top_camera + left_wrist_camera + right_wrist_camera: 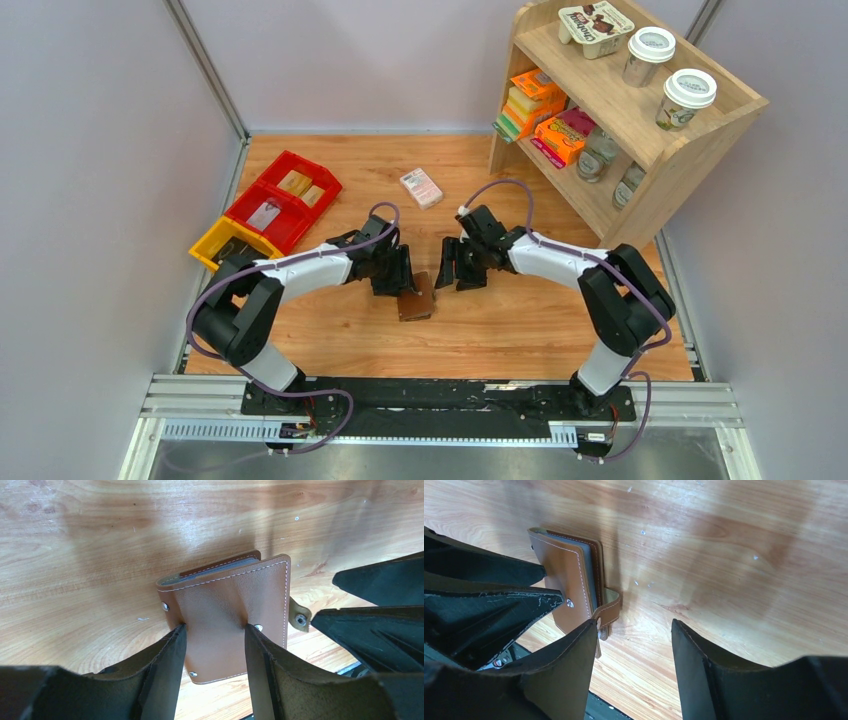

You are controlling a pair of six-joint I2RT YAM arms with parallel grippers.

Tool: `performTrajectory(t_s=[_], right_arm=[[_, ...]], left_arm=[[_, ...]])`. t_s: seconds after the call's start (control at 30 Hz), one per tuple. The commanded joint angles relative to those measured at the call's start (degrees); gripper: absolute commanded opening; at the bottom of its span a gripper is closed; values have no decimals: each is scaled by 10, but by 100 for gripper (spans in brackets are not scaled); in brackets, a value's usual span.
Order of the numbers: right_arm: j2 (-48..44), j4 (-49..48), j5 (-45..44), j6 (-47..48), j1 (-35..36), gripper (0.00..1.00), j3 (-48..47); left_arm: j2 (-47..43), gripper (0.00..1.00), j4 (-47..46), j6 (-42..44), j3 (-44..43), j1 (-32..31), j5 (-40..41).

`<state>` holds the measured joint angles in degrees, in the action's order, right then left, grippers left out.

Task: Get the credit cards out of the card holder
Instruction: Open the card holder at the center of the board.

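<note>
Card holder (416, 298) is seen in the middle of the top picture, on the wooden table (520, 330), between the two arms. It is brown, and it is folded shut. In the left wrist picture its long side runs from the bottom of the frame up to the top. The blue-grey edges of the pockets (220, 569) are seen at its top end. Whether cards are inside cannot be told. The snap tab (300, 618) sticks out loose on the right side of that frame, toward the other arm.

The left claw (215, 637) is pinched on the brown front cover, and the leather is dented between its tips. The right claw (634, 625) is about half open with nothing in it. One of its fingers is just beside the snap tab.
</note>
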<state>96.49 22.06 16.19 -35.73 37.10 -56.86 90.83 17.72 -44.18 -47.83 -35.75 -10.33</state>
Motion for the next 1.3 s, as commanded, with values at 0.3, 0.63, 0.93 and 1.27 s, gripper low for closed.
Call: performTrajectory(t_s=[0.3, 0.63, 0.93, 1.27], right_arm=[[6, 7, -12, -1, 28, 59, -40], [5, 24, -86, -14, 75, 72, -88], [41, 14, -100, -17, 80, 58, -70], [33, 19, -117, -14, 68, 34, -34]], left_arm=[[32, 56, 47, 36, 13, -9, 45], [32, 56, 51, 38, 8, -14, 57], [32, 56, 52, 38, 7, -16, 58], [30, 56, 55, 37, 10, -18, 60]])
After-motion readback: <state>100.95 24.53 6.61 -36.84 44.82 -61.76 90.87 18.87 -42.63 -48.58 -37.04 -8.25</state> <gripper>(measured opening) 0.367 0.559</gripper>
